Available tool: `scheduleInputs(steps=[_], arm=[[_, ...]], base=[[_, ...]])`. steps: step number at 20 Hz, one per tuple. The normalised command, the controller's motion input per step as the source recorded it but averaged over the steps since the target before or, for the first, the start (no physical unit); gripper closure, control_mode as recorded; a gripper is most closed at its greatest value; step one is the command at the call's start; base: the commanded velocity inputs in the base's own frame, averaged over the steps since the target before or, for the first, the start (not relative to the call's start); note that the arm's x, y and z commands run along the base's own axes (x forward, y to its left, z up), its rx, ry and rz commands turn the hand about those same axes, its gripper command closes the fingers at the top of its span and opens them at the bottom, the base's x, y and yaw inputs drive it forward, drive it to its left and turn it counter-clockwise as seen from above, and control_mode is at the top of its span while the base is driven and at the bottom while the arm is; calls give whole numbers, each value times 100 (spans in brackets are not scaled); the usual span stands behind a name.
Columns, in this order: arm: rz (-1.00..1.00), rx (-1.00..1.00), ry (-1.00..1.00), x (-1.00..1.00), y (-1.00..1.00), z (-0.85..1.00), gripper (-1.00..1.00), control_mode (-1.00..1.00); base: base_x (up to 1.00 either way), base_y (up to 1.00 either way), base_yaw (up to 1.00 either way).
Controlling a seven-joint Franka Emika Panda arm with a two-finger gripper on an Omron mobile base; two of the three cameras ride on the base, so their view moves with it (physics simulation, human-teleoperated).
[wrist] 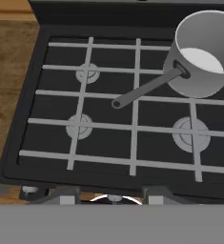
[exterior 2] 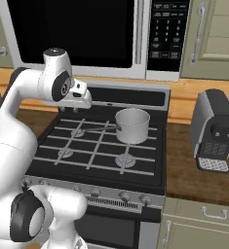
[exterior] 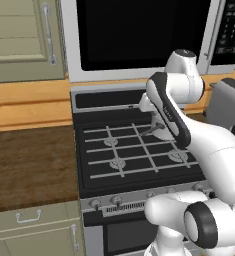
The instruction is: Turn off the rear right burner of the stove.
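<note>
The stove (exterior 2: 94, 146) sits in the middle of a brown wooden surface (exterior: 29, 165) that runs on both sides of it, with a lighter wood backsplash (exterior: 24, 107) behind. Above the stove hangs a silver microwave (exterior 2: 77, 34) with a black window and a keypad at its right. Pale green cabinets (exterior: 19, 40) flank the microwave, and matching drawers and doors (exterior 2: 203, 223) stand below the surface beside the stove. To the right of the stove, on the surface, stands a dark grey coffee machine (exterior 2: 214, 130).

On the stove's rear right burner rests a silver saucepan (exterior 2: 132, 125); its handle (wrist: 144, 89) reaches toward the middle of the grates. In the hand view the pan's inside shows a pale bottom and nothing else that can be made out. The other three burner heads are uncovered. A row of small silver knobs (exterior 2: 123, 196) lines the stove's front edge.

The arm bends over the stove's front part, near the middle. The end effector (exterior 2: 77, 104) hangs above the grates there, touching nothing; how far its fingers are parted cannot be told.
</note>
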Motion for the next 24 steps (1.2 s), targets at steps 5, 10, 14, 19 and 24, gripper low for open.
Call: scheduleInputs(steps=[5, 10, 14, 19, 24], arm=[[-3, 1, 2, -27, -28, -34, -100, -100], [-10, 4, 6, -39, -74, -79, -100, -100], [-6, 2, -4, -52, -95, -93, -100, -100], [-6, 13, -17, -52, -93, -95, -100, -100], [-4, 15, -28, -37, -99, -86, -100, -100]], base=[[0, 0, 0], [0, 0, 0], [0, 0, 0], [0, 0, 0], [0, 0, 0]])
